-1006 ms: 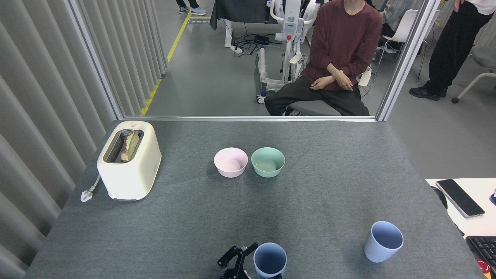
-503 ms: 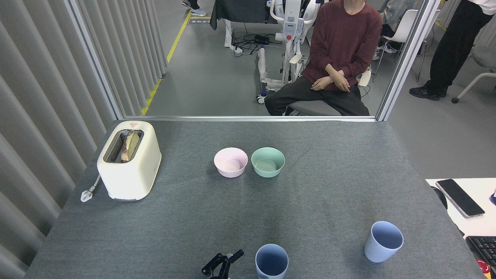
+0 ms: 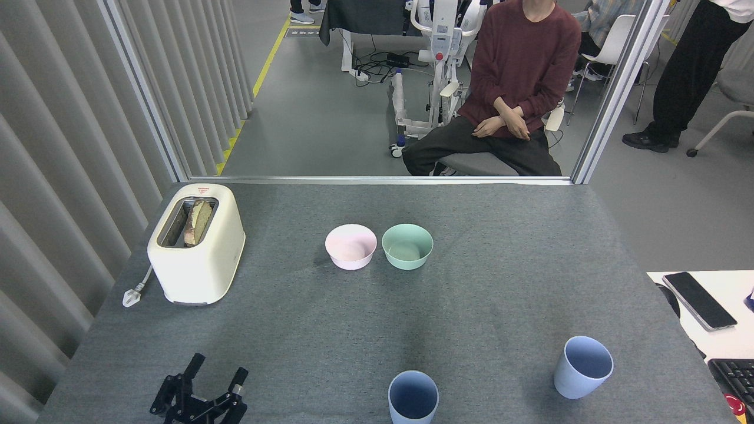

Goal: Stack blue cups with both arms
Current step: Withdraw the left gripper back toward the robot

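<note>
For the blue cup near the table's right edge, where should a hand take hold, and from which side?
Grip the right blue cup across its upper wall, just under the rim, coming in from the near right side. It stands upright, mouth open, tapering toward its base, with bare table around it. No right hand is in view.

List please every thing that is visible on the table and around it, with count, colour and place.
blue cups: 2, pale blue, upright, near edge, one centre, one right
pink bowl: 1, table middle
mint-green bowl: 1, just right of the pink one
toaster: 1, cream, far left, bread in slot
plug: 1, white, beside toaster
table: 1, grey cloth
phone: 1, black, white side desk at right
seated person: 1, dark red top, beyond table
left gripper: 1, black, near left, jaws apart, holding nothing
right gripper: not in view
</note>
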{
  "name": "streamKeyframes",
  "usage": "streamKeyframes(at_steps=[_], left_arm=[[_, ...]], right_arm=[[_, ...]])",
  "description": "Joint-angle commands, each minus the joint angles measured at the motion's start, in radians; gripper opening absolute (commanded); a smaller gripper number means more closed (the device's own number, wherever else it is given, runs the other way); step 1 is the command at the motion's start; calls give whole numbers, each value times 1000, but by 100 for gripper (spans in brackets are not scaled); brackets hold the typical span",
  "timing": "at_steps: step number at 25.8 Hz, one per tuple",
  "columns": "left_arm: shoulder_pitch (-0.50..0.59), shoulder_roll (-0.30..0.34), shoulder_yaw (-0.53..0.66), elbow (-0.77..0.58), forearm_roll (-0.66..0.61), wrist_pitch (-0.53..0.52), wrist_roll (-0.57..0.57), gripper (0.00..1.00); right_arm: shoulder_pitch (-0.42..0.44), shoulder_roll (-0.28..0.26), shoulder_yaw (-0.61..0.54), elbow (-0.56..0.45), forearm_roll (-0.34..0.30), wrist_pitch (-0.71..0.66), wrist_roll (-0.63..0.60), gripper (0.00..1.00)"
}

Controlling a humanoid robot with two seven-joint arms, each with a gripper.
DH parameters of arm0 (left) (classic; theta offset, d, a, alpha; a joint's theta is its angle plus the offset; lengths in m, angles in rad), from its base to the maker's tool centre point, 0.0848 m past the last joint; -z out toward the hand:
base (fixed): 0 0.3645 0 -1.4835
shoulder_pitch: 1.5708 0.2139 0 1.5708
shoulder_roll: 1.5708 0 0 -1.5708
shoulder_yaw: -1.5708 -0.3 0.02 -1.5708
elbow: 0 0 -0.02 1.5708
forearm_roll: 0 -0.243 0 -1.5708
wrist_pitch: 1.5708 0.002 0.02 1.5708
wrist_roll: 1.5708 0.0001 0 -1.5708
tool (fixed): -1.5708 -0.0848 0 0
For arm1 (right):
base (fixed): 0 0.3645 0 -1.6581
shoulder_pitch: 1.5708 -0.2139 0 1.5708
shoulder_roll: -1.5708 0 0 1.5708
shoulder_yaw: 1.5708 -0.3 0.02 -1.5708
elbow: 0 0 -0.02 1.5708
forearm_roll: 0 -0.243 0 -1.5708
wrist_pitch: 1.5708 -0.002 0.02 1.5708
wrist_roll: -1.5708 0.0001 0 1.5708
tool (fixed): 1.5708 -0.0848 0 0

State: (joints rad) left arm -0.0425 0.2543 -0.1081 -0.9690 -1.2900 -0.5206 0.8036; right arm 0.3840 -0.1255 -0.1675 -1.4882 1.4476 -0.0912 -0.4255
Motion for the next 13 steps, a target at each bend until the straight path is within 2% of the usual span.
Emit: streamKeyframes(at_steps=[1,9,13], left_arm=[[49,13,57,-31,32,-9,-1,100],[93,11,67,-74,31,-7,-1,100],[127,10,70,-85,29,-7,-1,100]], right_arm=[[-71,-11,-3,72,-3,1,19,100],[-189,-26,-1,172,1,1,24,100],[-221,-63,-3,218,-1,-1,22,100]])
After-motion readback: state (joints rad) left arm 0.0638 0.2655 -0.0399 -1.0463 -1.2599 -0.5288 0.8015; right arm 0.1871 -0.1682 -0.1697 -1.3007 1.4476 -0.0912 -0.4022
